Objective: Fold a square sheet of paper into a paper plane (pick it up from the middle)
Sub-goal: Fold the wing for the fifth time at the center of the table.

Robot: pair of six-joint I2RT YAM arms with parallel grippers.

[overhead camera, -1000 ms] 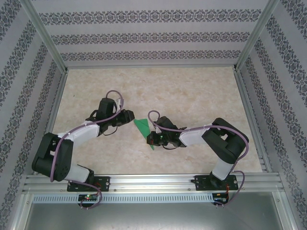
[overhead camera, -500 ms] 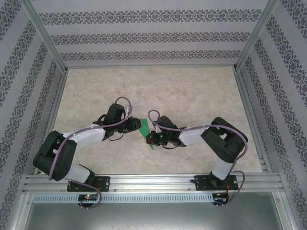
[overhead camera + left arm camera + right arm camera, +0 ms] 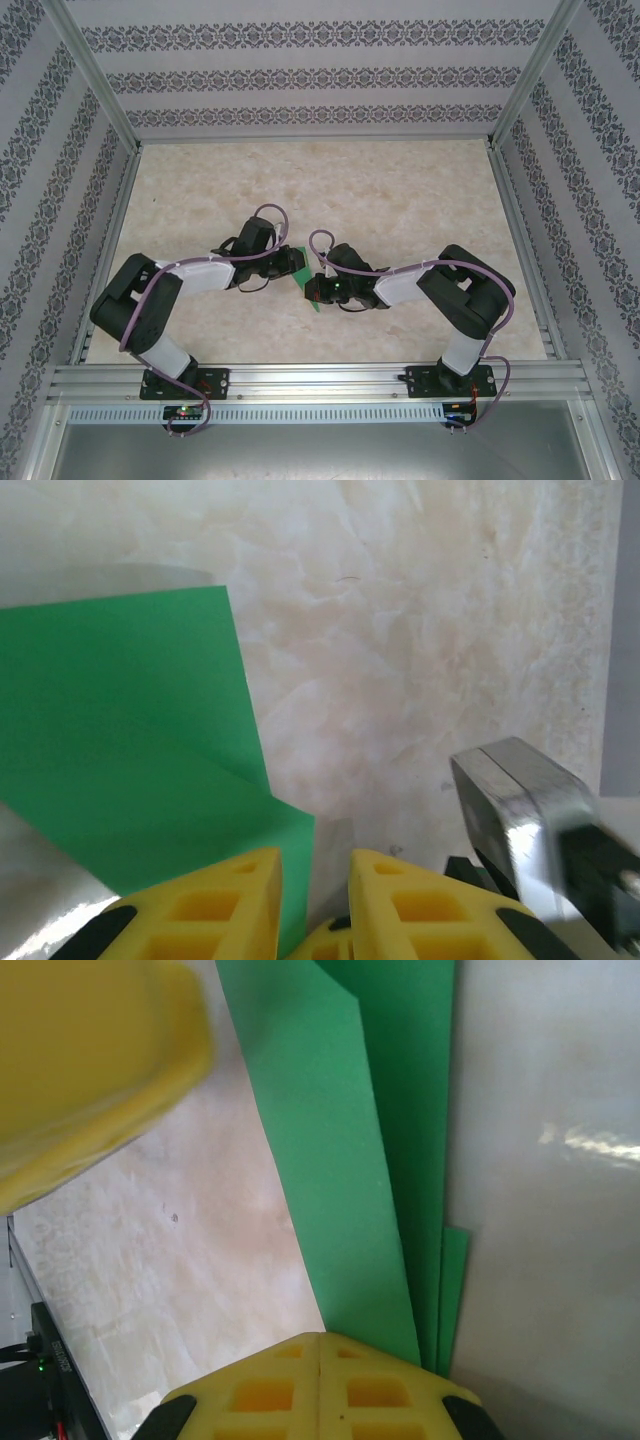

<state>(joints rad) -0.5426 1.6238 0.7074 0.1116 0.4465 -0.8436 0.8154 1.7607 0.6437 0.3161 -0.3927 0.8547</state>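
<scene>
— Where is the green paper (image 3: 299, 263) lying?

— It is sitting about the middle of the worktop (image 3: 400, 190), partly folded, with its straight edges layering over one another. The right gripper (image 3: 320, 1345) is clamping one end of it, fingers closed tight.

— And the left gripper (image 3: 315, 865)?

— Its fingers are standing slightly apart at a corner of the paper, and I cannot tell whether they are pinching it. Bare worktop is stretching away to the far edge and both side edges.
</scene>
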